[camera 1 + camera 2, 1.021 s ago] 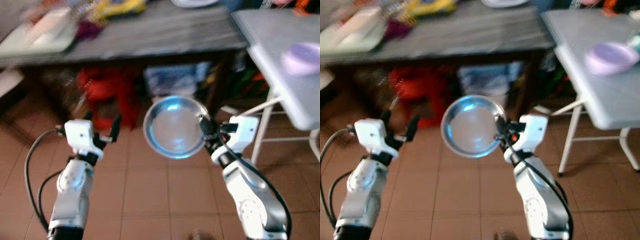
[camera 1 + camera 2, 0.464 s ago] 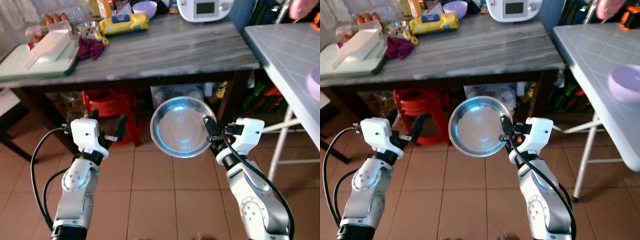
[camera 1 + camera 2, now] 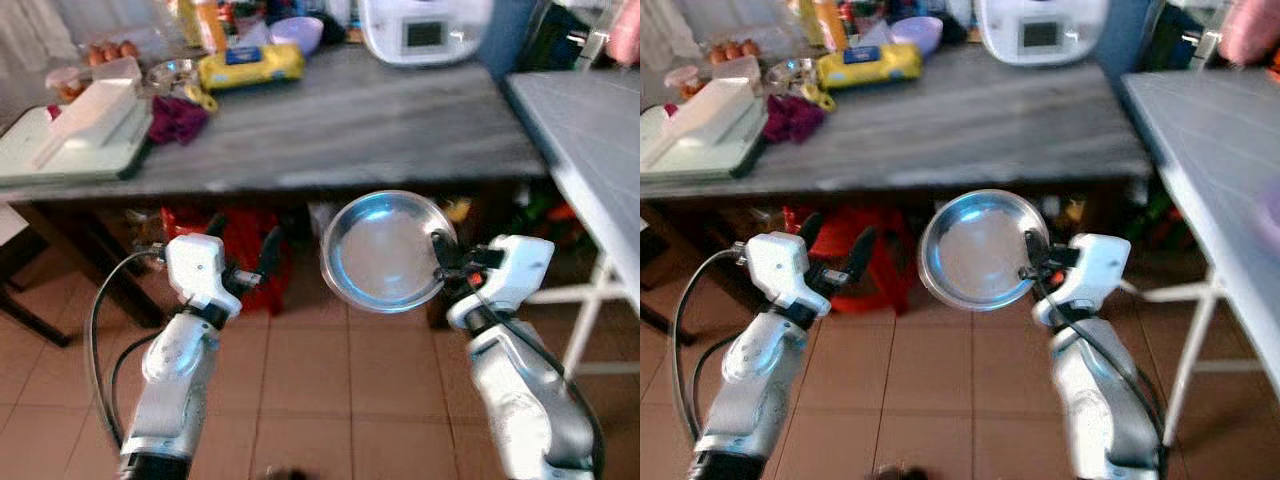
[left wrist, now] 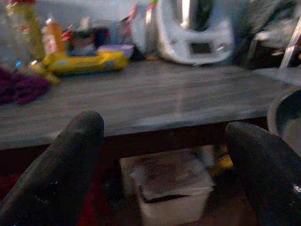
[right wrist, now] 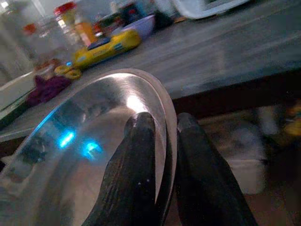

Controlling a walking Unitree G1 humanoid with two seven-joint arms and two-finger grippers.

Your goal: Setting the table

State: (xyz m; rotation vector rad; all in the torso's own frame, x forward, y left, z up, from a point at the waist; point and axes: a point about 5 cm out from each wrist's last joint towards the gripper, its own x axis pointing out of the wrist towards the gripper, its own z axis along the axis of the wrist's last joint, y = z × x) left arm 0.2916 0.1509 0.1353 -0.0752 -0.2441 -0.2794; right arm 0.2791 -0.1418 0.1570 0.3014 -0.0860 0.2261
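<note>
The right claw (image 3: 437,268) pinches the rim of a steel plate (image 3: 383,250), one finger on each face, holding it tilted in the air in front of the dark desk (image 3: 340,125). The left claw (image 3: 243,258) is spread wide and empty. Items on the desk are blurred: a yellow packet (image 3: 250,66), a purple cloth (image 3: 176,117), a white appliance (image 3: 420,28). Red stools (image 3: 240,250) under the desk are partly hidden behind the left arm.

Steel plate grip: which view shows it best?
Right wrist view: the right hand pinches the plate rim, one finger on each side. The eye views show the whole plate held up; the left wrist view catches just its edge.
</note>
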